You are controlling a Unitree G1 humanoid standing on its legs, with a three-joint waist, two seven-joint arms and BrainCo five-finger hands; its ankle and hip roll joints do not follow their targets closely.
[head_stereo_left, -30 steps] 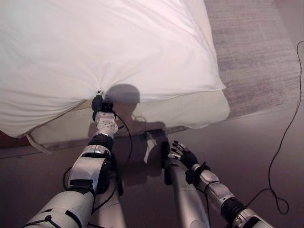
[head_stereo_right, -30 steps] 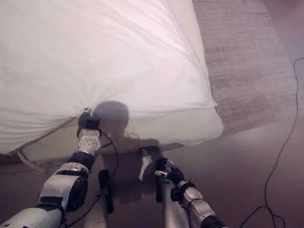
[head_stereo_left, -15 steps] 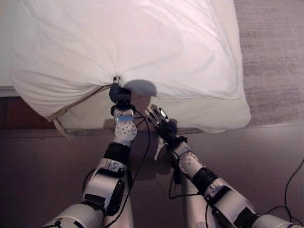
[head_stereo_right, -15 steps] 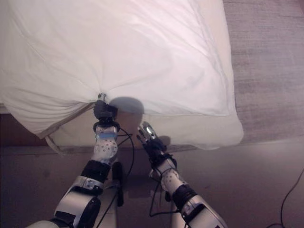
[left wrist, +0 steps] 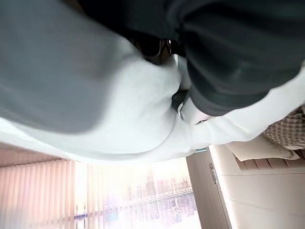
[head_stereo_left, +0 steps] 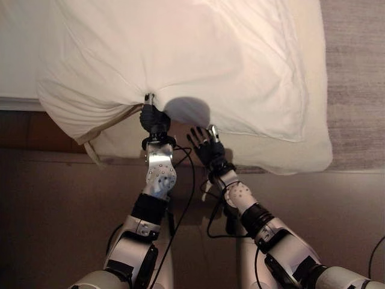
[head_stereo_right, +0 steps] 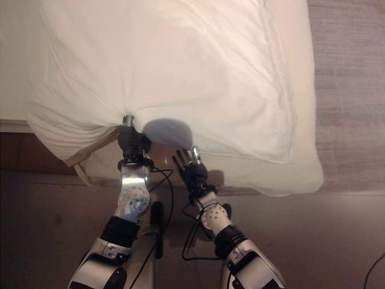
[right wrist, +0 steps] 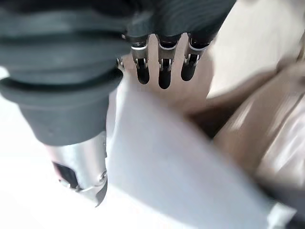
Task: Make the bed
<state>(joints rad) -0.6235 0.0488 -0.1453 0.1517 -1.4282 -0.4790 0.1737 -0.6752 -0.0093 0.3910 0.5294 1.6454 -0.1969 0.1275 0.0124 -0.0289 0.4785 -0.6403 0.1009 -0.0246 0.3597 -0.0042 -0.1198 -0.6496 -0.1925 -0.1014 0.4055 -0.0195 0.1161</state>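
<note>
No text, label, number or sign can be read on anything here.

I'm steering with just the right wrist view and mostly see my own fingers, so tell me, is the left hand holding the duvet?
Observer: Yes. The left hand is shut on the white duvet's near edge, the cloth puckering to a point there.
Operator: Where's my right hand relative to it?
Observer: The right hand is beside the left one, fingers spread, in front of the mattress side.
Operator: Does the duvet cover the mattress?
Observer: Not at the near edge; a strip shows below the duvet's hem.
</note>
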